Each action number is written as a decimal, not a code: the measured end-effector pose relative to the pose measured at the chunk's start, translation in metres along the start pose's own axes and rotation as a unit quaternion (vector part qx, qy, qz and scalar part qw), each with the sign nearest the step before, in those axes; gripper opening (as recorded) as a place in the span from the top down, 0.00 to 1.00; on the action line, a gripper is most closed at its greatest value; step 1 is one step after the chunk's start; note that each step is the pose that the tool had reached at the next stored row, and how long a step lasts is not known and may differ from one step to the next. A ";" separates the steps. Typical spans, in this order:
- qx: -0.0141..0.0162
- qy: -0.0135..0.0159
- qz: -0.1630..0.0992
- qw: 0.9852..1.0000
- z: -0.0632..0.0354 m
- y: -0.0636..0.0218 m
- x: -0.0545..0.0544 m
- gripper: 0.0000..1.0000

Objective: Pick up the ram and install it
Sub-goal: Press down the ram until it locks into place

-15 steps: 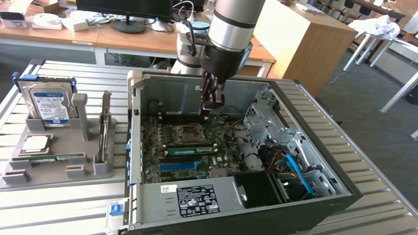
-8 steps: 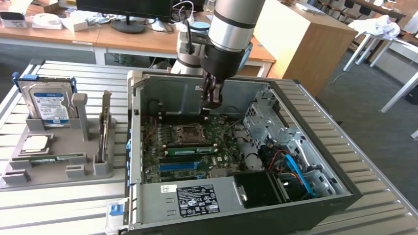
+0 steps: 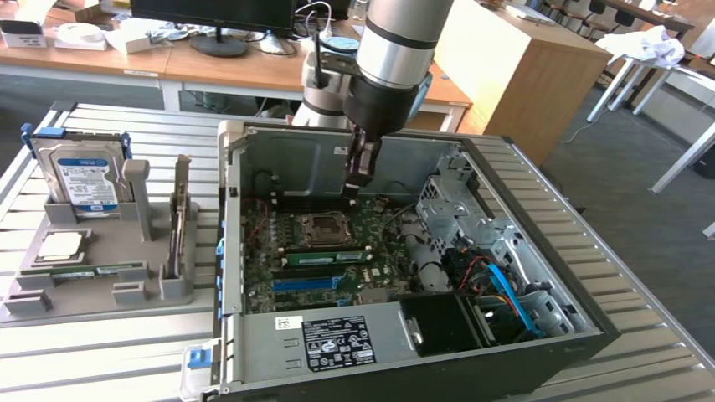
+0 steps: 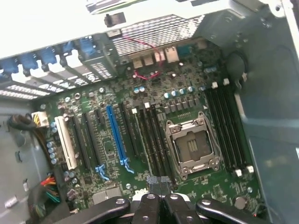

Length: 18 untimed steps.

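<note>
Arm reaching straight down into the open case [image 3: 525,209], gripper [image 3: 355,186] hanging above the motherboard [image 4: 140,140] near the CPU socket [image 4: 192,148]. Fingers [image 4: 150,184] closed together, gripping nothing. Ram [image 3: 324,256] seated in its slot.

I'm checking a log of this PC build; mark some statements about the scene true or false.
1. The silver hard drive with a blue-and-white label stands upright in the grey holder. True.
2. The hand hangs over that holder. False: it is inside the open black computer case, above the green motherboard.
3. The case is closed. False: it lies open.
4. The motherboard carries a long blue slot. True.
</note>
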<state>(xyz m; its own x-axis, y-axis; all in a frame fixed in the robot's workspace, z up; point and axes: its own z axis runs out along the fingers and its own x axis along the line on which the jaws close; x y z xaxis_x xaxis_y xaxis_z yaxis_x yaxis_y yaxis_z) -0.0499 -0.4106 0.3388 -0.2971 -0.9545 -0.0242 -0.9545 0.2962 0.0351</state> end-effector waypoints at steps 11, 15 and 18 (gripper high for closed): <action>0.002 -0.003 0.093 0.996 0.0006 0.0000 0.000 0.90; 0.003 -0.004 0.128 0.992 0.0009 0.0000 0.000 0.90; 0.004 -0.005 0.153 0.988 0.0011 0.0000 0.000 0.90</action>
<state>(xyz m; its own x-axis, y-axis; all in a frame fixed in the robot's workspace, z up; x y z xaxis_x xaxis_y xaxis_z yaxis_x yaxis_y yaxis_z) -0.0499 -0.4106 0.3377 -0.5723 -0.8197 -0.0242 -0.8199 0.5715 0.0351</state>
